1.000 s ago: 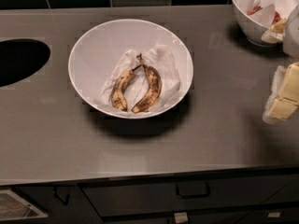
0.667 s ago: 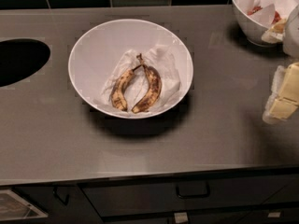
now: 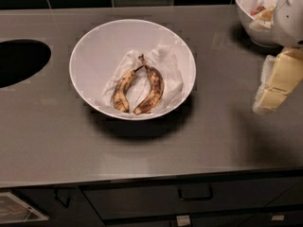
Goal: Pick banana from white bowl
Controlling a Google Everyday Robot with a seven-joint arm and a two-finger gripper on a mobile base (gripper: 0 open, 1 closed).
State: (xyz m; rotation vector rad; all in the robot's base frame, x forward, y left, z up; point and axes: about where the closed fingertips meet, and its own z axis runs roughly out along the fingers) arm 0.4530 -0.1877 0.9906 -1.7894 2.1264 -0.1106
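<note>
The white bowl (image 3: 94, 41) is wide and shallow and stands mid-counter, lined with crumpled white paper (image 3: 165, 67). Two overripe bananas lie in it, joined at the stem. The banana (image 3: 123, 90) is the left one, slimmer and straighter, dull yellow with brown speckles. The fatter, darker, curved banana (image 3: 152, 91) lies to its right. My gripper (image 3: 271, 91) is cream-coloured and hangs at the right edge of the view, above the counter. It is well to the right of the bowl and holds nothing that I can see.
A deeper white bowl (image 3: 246, 13) with paper and red pieces stands at the back right, partly behind my arm (image 3: 291, 13). A dark oval opening (image 3: 19, 60) is cut in the grey counter (image 3: 142, 150) at left. Drawers (image 3: 189, 195) run below the front edge.
My gripper has shifted a little to the left and up at the right edge. The bowl and bananas have not moved.
</note>
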